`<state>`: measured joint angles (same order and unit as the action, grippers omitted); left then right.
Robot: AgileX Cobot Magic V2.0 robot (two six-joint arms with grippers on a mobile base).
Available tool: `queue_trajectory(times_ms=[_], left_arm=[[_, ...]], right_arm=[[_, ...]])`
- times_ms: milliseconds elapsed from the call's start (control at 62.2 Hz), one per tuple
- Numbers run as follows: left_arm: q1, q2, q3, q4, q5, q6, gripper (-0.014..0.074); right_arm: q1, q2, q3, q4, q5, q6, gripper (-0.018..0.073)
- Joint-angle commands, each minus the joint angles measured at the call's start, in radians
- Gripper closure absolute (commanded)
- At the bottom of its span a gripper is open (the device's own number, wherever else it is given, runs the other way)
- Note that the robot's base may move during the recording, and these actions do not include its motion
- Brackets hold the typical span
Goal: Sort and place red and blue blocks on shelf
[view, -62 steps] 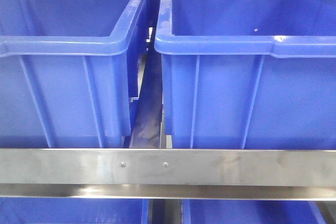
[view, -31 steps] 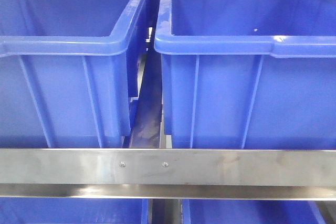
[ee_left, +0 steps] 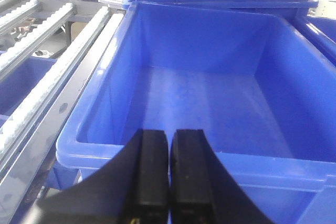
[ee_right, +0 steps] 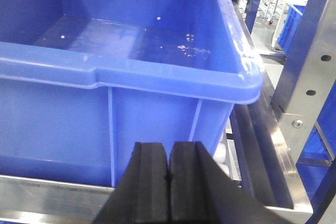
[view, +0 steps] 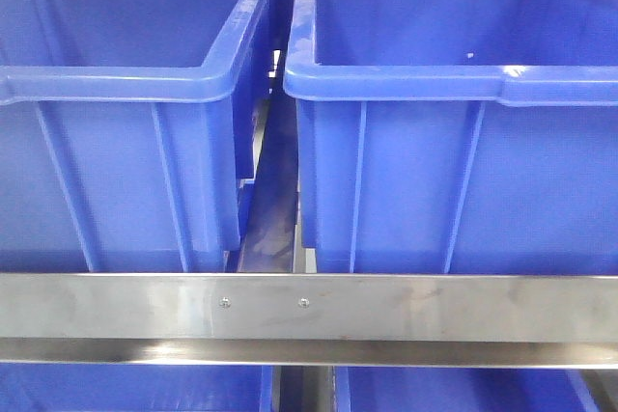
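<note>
Blocks, red or blue, appear in none of my views; I cannot tell where they are. Front view: the shelf rail (view: pixel 309 308) and the two bins behind it, left bin (view: pixel 126 84) and right bin (view: pixel 454 84), sit as they did a second ago, so I judge no placement underway. Left wrist view: left pincer (ee_left: pixel 169 169) clenched, empty, hovering at the bin's near rim. Right wrist view: right pincer (ee_right: pixel 168 179) clenched, empty, just before the rail.
</note>
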<state>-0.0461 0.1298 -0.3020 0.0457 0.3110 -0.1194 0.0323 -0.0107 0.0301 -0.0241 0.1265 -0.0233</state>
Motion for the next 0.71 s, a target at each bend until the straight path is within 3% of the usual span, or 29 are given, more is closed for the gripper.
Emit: queue_trajectory(times_ms=[0,145,193,370,434,579,691], left_arm=[[-0.009,0.008,-0.026,0.0,-0.087,0.002,0.0471],[-0.006,0.005,-0.006,0.022,-0.101,0.002,0.0471],[-0.006,-0.007,0.024,0.039,-0.173,0.002,0.0471],[-0.02,-0.035,0.212,-0.014,-0.503,0.002,0.0471],[-0.025,-0.041,0.27,-0.014,-0.567,0.002,0.0471],[-0.057,-0.061,0.357,-0.015,-0.591,0.004,0.0471],[-0.084,-0.092,0.355,-0.061,-0.467,0.054,0.0471]], right_arm=[[0.0,-0.021,-0.024,0.001,-0.095,-0.009,0.0515],[0.0,-0.021,-0.024,0.001,-0.095,-0.009,0.0515],[0.0,-0.021,-0.024,0.001,-0.095,-0.009,0.0515],[0.0,-0.021,-0.024,0.001,-0.095,-0.009,0.0515],[0.0,-0.021,-0.024,0.001,-0.095,-0.009,0.0515],[0.0,-0.021,-0.024,0.001,-0.095,-0.009,0.0515],[0.0,-0.021,-0.024,0.001,-0.095,-0.009,0.0515]])
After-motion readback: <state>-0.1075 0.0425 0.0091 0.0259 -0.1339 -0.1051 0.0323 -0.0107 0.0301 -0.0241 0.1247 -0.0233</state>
